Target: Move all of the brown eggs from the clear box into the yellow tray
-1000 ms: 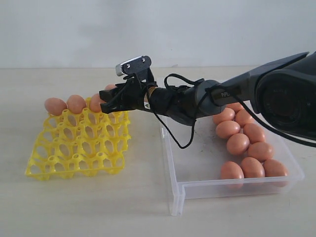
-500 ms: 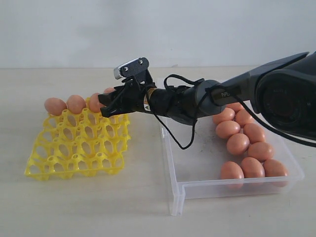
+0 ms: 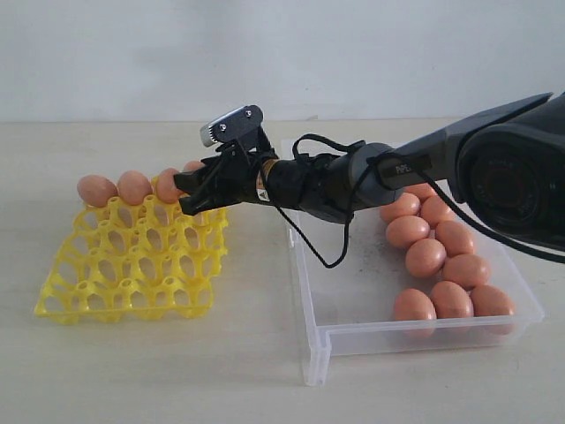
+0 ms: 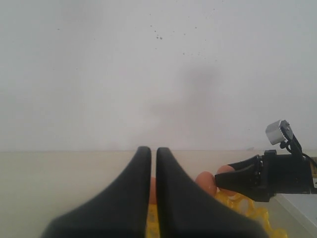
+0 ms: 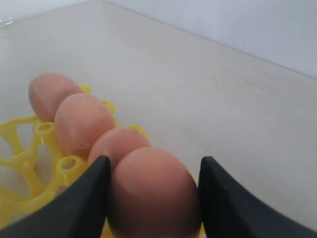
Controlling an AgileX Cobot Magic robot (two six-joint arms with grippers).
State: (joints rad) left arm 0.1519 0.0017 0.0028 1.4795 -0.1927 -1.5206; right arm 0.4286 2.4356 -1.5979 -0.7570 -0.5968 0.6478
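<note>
**Fourth egg at the back row: mind the tray**

The right gripper (image 5: 153,198) reaches across the middle. Its fingers (image 5: 84,203) are spread about an egg's width and press on both sides of the held egg (image 5: 151,191). That egg sits just beside the last of three eggs (image 3: 134,186) lined along the far row of the yellow tray (image 3: 124,291). The fingers hide whether its base is down in a cup; prob. close. The left gripper (image 4: 151,153) is pinched together w/ nothing in it and hangs near the tray. The rest of the brown eggs (image 3: 441,256) cluster along the right side of the clear box (image 3: 318,340).

Risks, as I judge them:
- The tray is a light open lattice, so any sideways drag from the fingertips could slide or tip it & unseat the row.
- Letting go w/ the egg perched on a peg could send it rolling onto the table (image 3: 221,380).
- Spreading the fingers wider right next to egg no. 3 may nudge it.
</note>
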